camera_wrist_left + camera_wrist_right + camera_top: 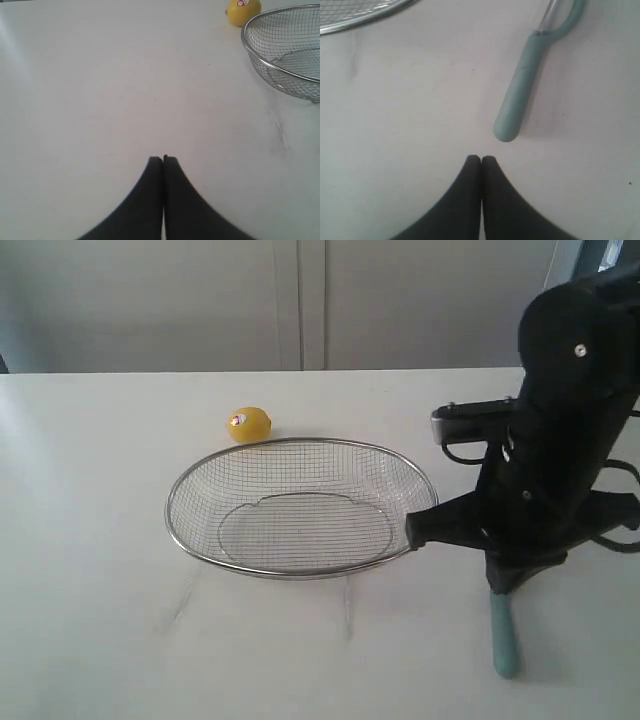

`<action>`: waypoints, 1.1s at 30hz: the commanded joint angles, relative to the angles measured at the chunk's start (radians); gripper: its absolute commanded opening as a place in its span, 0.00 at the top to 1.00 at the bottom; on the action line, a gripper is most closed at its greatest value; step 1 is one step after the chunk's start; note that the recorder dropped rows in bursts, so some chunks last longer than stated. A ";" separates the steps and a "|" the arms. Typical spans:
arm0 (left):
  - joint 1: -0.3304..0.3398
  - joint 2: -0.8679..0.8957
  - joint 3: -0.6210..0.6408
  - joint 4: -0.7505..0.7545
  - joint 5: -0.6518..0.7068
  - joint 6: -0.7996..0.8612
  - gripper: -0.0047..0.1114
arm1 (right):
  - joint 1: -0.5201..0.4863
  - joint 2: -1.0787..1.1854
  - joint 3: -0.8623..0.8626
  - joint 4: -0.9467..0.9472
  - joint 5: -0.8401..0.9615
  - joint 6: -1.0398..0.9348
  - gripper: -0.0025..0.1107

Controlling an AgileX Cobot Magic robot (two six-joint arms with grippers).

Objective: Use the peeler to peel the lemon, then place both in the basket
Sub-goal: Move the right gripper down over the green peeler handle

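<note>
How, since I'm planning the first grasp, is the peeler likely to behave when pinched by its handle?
Probably stiff and light: the peeler has a slim, solid-looking handle. That smooth, rounded handle could roll or twist in a pinch. Lying flat on the table, it may skid when nudged.

Bare table [90, 540] around the lemon [249, 425] on most sides, the basket [300, 440] rim just beside it

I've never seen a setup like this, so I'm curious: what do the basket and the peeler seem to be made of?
The basket looks like metal: fine silvery wire mesh you can see through, with a thicker shiny rim. The peeler has a dull teal handle with no gloss, probably plastic or something rubbery. The thin bright rod at its head looks like metal, though the head is mostly out of frame.
</note>
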 commanded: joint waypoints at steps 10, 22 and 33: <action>-0.007 -0.003 0.003 -0.009 0.000 -0.001 0.96 | 0.009 0.062 -0.005 -0.036 -0.097 0.042 0.98; -0.007 -0.003 0.003 -0.009 0.000 -0.001 0.96 | -0.068 -0.026 0.187 0.025 -0.218 0.054 0.98; -0.007 -0.003 0.003 -0.009 0.000 -0.001 0.96 | -0.081 -0.049 0.249 0.040 -0.317 0.142 0.98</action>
